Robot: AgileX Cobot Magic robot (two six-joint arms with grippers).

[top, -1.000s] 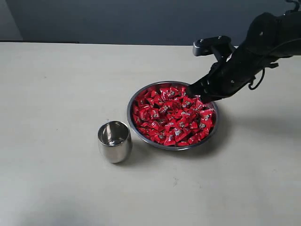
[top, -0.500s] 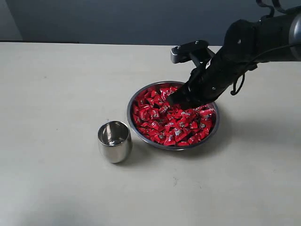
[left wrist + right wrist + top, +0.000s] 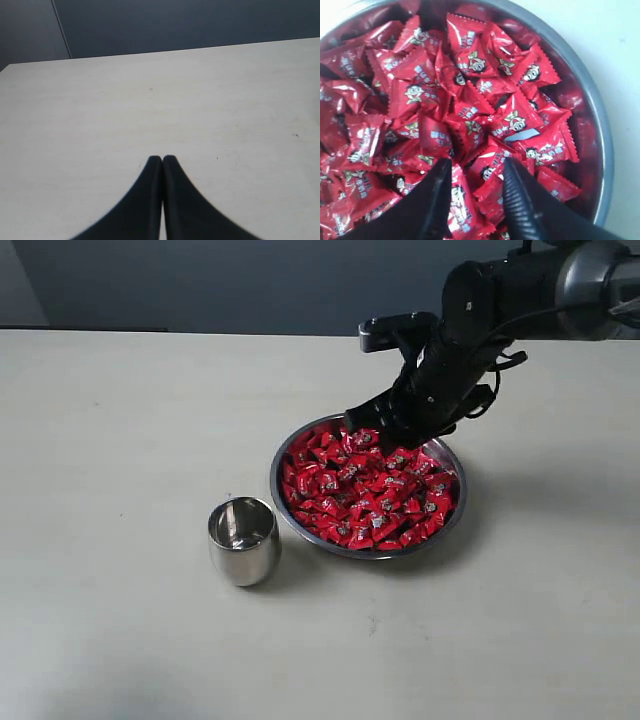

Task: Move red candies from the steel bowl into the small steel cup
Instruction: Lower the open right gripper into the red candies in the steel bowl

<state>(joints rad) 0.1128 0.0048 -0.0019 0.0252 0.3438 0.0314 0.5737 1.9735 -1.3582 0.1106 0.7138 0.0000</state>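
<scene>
Glinting crinkly red candies (image 3: 365,495) in a shallow, round steel bowl (image 3: 274,480)

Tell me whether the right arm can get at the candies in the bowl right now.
Probably yes. The right gripper hangs open just above the red candies heaped in the bowl, its jaws apart over the pile. The bowl is uncovered, and nothing lies between gripper and candies.

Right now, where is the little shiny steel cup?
In the exterior view, the small rounded steel cup stands upright on the pale table, left of centre, close to the lower-left rim of the wide steel bowl of red-wrapped candies.
</scene>
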